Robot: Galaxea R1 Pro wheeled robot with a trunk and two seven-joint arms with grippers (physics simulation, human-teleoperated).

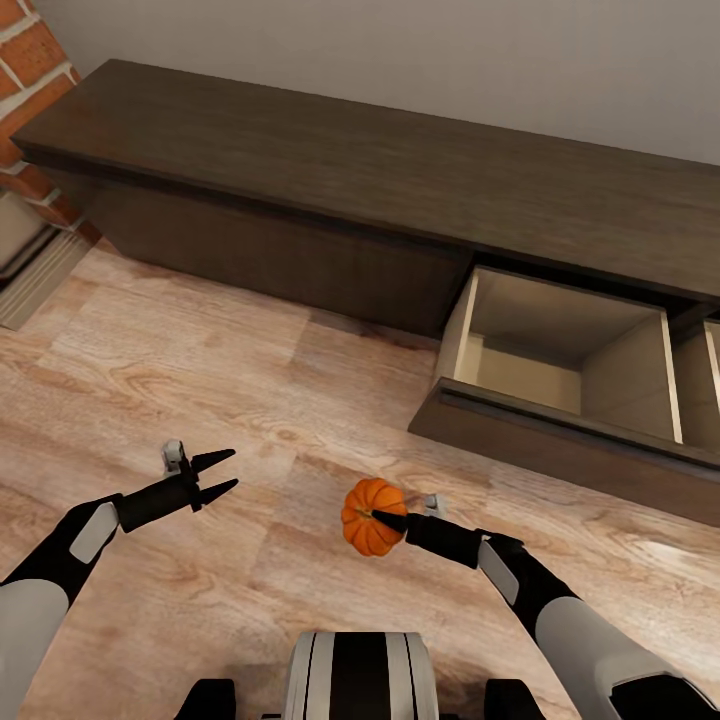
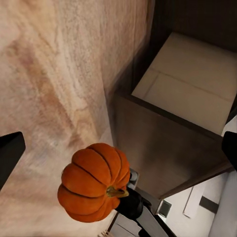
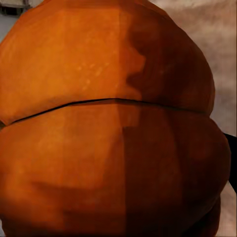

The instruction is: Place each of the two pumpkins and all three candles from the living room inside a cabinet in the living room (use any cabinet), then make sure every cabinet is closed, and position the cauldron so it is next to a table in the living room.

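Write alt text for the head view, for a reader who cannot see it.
The right gripper holds a small orange pumpkin above a light wood floor, short of an open drawer in a long dark brown cabinet. The left gripper hangs open and empty beside it.

Bare plank floor (image 1: pixel 200 390) spreads wide across the middle of the head view, with nothing lying between the two hands and the cabinet (image 1: pixel 330 190). At right, the pulled-out drawer (image 1: pixel 560 400) juts over the floor, its dark front panel standing as a low wall; the pale compartment behind it is open from above. A brick chimney (image 1: pixel 30 90) closes off the upper left corner.
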